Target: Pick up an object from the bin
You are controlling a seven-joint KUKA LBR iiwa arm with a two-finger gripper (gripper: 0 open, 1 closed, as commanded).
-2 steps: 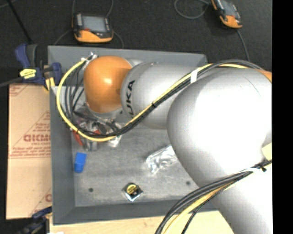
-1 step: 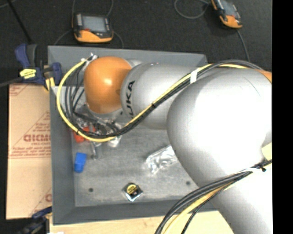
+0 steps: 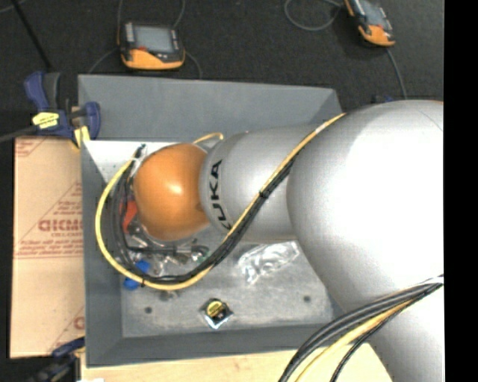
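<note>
Toward 5 o'clock from the centre of your view you have a crumpled clear plastic wrapper (image 3: 265, 261). At 6 o'clock, apart from it, lies a small yellow-and-black item (image 3: 215, 311). An orange-and-black handheld (image 3: 151, 45) sits at 11 o'clock, and a second orange unit (image 3: 371, 21) at 1 o'clock.

Single arm (image 3: 358, 224) comes in from view's right. Big silver links at right, narrowing toward centre-left. Fwd link w/ black KUKA lettering (image 3: 214, 195) runs left to wrist. Wrist capped by orange cover (image 3: 170, 190), rounded & glossy, dome facing up toward cam. A yellow cable (image 3: 102, 224) w/ black ones loops round cover's left side, passes under it, then runs back up along arm to right. More cabling (image 3: 358, 332) crosses lower-right link. The gripper (image 3: 160, 255) sits below cover, pointing down, mostly hidden; only bits of metal hardware show.
</note>
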